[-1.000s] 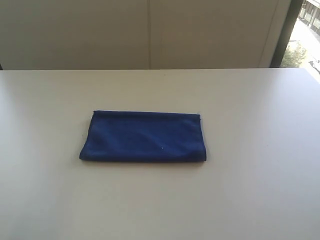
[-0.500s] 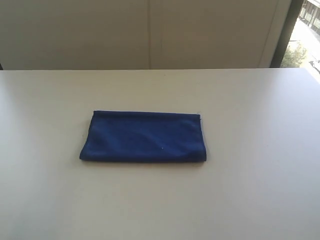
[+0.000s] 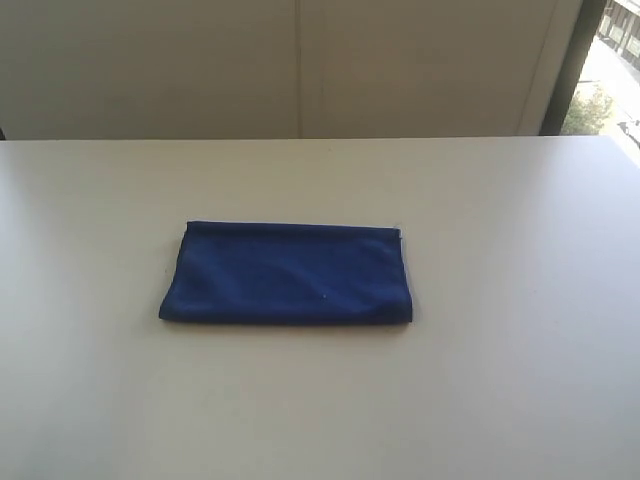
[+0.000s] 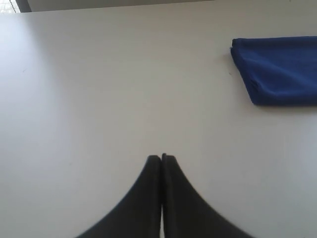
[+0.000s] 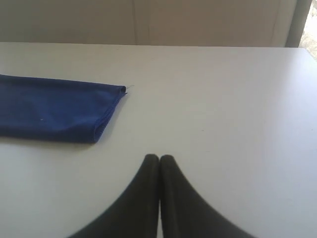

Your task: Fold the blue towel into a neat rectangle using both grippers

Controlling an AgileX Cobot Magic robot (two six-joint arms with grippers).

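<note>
1. The left gripper (image 4: 161, 157) has its 2 black fingers (image 4: 148, 188) pressed together tip to tip, with nothing between them. It hangs over bare table (image 3: 500, 200).
2. The right gripper (image 5: 159, 157) is the same: 2 fingers closed flat against each other, holding nothing, above the pale tabletop.
3. Neither gripper touches the cloth. In each wrist view 1 end of it lies apart from the fingertips. In the exterior view neither gripper appears.
4. The blue towel (image 3: 290, 273) lies flat near the middle of the table, folded into a long rectangle. In the exterior view its long sides run left to right.
5. Its far edge is straight, its left end slants slightly outward toward the near side, and its near right corner is rounded.
6. The right wrist view shows stacked layers with a stitched hem at that end.
7. Beyond the table's far edge stands a pale wall (image 3: 300, 65) with a vertical seam. A strip of window (image 3: 615, 60) shows at the exterior view's upper right.
</note>
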